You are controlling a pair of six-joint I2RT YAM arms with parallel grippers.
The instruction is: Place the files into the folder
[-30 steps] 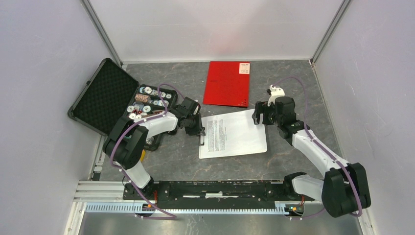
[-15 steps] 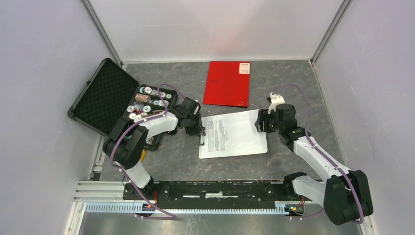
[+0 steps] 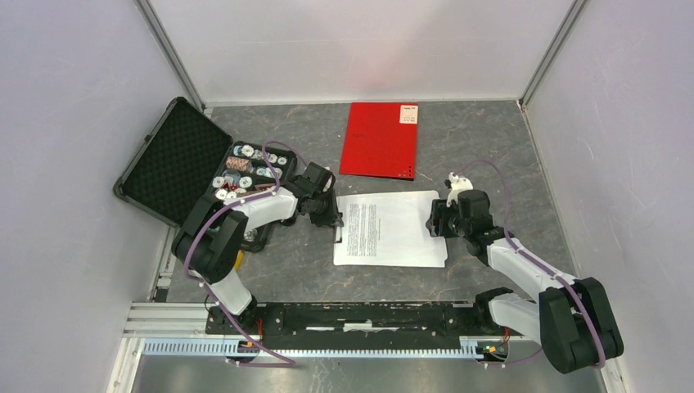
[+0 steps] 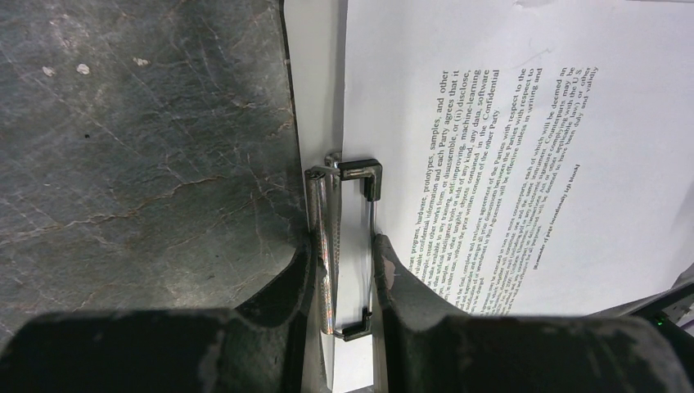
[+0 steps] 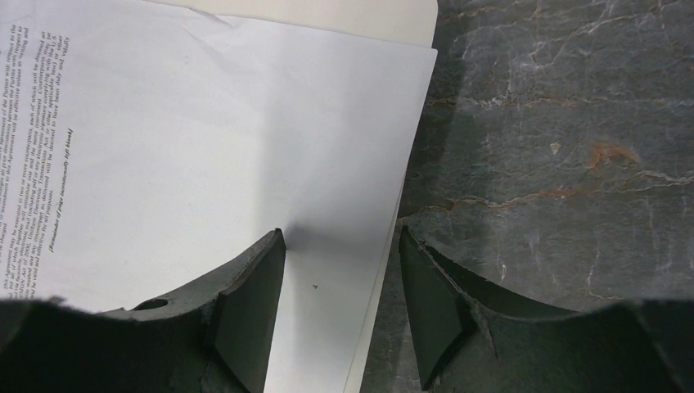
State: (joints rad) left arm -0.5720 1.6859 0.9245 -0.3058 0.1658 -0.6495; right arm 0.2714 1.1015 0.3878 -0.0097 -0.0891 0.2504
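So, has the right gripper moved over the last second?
Yes. In the top view the right gripper has pulled back toward the near side, farther from the red folder, along the right edge of the printed sheets.

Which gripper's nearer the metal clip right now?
Left. The left gripper is clamped on the clip at the left edge of the sheets. The right gripper straddles the opposite edge, jaws open, a page-width away from the clip.

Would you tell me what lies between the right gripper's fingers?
The right wrist view shows the edge of the printed sheets and a sliver of bare table between the open fingers of the right gripper.
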